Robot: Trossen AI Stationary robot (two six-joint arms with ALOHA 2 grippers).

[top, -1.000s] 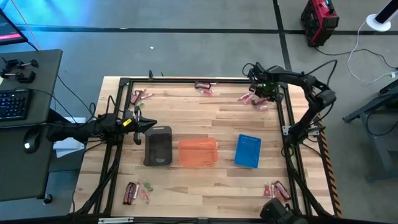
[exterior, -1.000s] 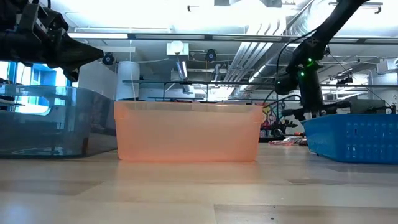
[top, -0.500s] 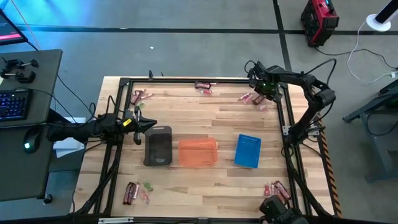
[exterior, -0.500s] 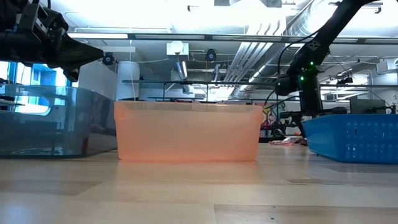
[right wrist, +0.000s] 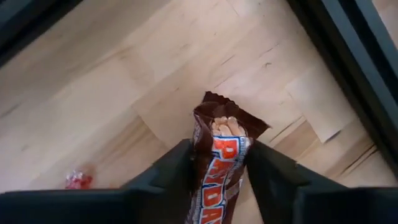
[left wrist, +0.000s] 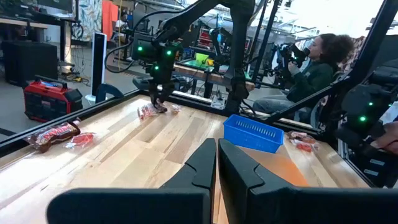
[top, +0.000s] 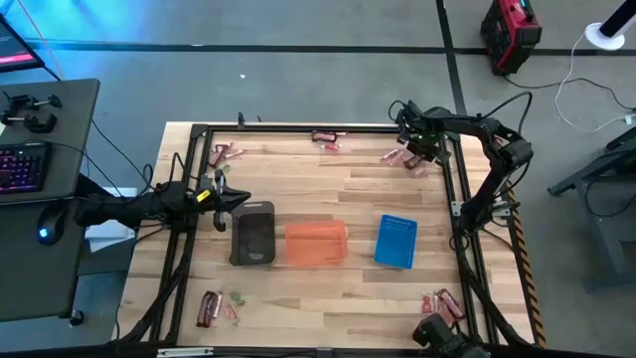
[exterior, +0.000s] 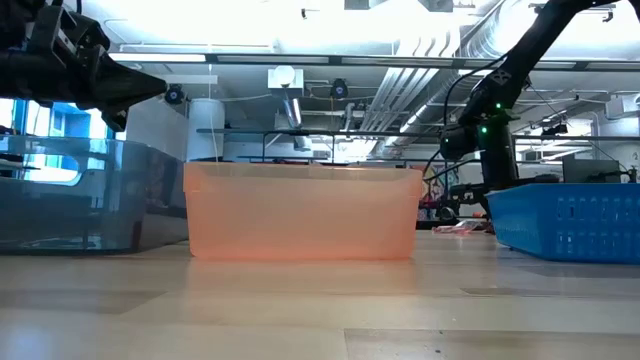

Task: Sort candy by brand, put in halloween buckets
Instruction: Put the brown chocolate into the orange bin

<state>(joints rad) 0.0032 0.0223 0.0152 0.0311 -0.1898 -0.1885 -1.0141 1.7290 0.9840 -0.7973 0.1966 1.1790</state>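
Observation:
Three buckets stand in a row at mid table: dark grey (top: 252, 234), translucent orange (top: 317, 244) and blue (top: 396, 241). Candy lies in small piles at the table's edges: far left (top: 223, 153), far middle (top: 326, 137), far right (top: 401, 157), near left (top: 213, 307) and near right (top: 442, 302). My right gripper (top: 411, 149) points down over the far right pile and is shut on a reddish-brown bar (right wrist: 219, 155). My left gripper (top: 239, 199) waits shut, just left of the dark grey bucket's far end. My right gripper pinches the reddish-brown bar between its two fingers (right wrist: 169, 174), one on each long edge of its wrapper. The fingers come from above, pointing down, and lie along the bar. The bar's crimped end (right wrist: 214, 107) sticks out past the fingertips toward the table; whether it touches the wood cannot be told.
A black rail frame (top: 462, 214) runs along the table's edges, close to the right gripper. A small red candy (right wrist: 77, 179) lies on the wood beside the held bar. Bare wood lies between the buckets and the far edge. A seated person (left wrist: 314, 68) shows beyond the table.
My right gripper has shifted slightly toward the table's left and sunk a little over the far right candy pile. The left arm and the buckets have kept still.

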